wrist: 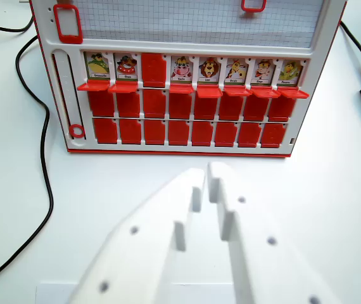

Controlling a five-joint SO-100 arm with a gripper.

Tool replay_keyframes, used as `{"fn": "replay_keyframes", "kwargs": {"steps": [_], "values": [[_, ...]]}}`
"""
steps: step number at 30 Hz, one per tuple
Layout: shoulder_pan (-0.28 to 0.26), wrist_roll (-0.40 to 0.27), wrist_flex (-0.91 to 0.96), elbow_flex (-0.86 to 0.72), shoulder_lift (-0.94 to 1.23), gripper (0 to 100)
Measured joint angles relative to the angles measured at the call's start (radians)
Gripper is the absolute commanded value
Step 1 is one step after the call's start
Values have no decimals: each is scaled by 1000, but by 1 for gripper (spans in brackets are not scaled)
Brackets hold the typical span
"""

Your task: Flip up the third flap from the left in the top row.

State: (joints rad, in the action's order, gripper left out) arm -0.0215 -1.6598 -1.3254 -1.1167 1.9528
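The white plastic hand (207,174), fingers nearly closed and empty, hovers over the white surface (332,190) well short of the red-and-white flap board (320,57), whose red third top-row flap (153,69) lies ahead, slightly toward the wrist view's left.

Lab-style white tabletop (332,209), trailing cables (44,158)

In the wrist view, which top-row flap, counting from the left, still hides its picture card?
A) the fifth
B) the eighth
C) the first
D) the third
D: the third flap is a plain red panel covering its slot, while the other seven top-row slots show picture cards, and the gripper sits in front of the board, not touching it.
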Motion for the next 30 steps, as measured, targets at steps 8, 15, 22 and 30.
{"fn": "replay_keyframes", "kwargs": {"steps": [8,15,22,30], "values": [[25,-41,-31,-17,147,0],[9,-37,0,-138,252,0],[5,-23,48,-166,278,0],[5,-12,51,-166,278,0]]}}
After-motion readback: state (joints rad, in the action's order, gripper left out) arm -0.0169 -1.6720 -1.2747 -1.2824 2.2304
